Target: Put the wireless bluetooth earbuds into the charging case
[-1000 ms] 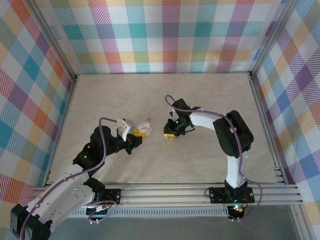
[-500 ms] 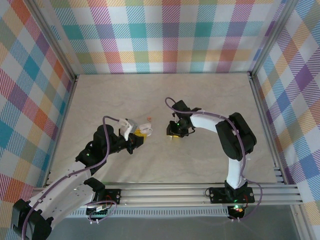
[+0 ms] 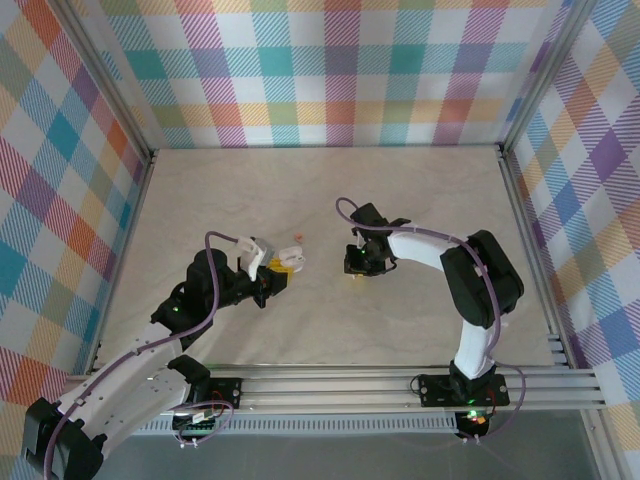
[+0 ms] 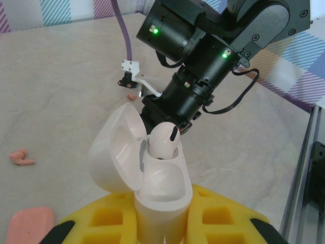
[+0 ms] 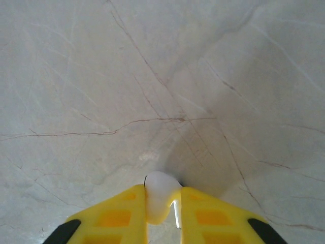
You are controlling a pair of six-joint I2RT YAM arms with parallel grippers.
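Note:
My left gripper (image 4: 161, 206) is shut on the white charging case (image 4: 163, 185), holding it upright with the lid (image 4: 114, 152) swung open to the left. One white earbud (image 4: 162, 143) sits in the case's far pocket, stem down. My right gripper (image 5: 163, 203) is shut on a second white earbud (image 5: 158, 187), pinched between its yellow fingers just above the marble table. In the top view the right gripper (image 3: 356, 264) stands a little to the right of the left gripper (image 3: 282, 267). Two reddish-orange earbuds lie loose on the table, one (image 4: 20, 157) to the left and one (image 4: 133, 96) farther off.
A reddish-pink case (image 4: 31, 226) lies at the lower left of the left wrist view. The right arm's black wrist (image 4: 190, 84) hangs close behind the open case. Checked walls and aluminium rails (image 3: 330, 385) enclose the table.
My right gripper has drawn away to the right from the case and closed on the white earbud. The left gripper has edged slightly right with the case.

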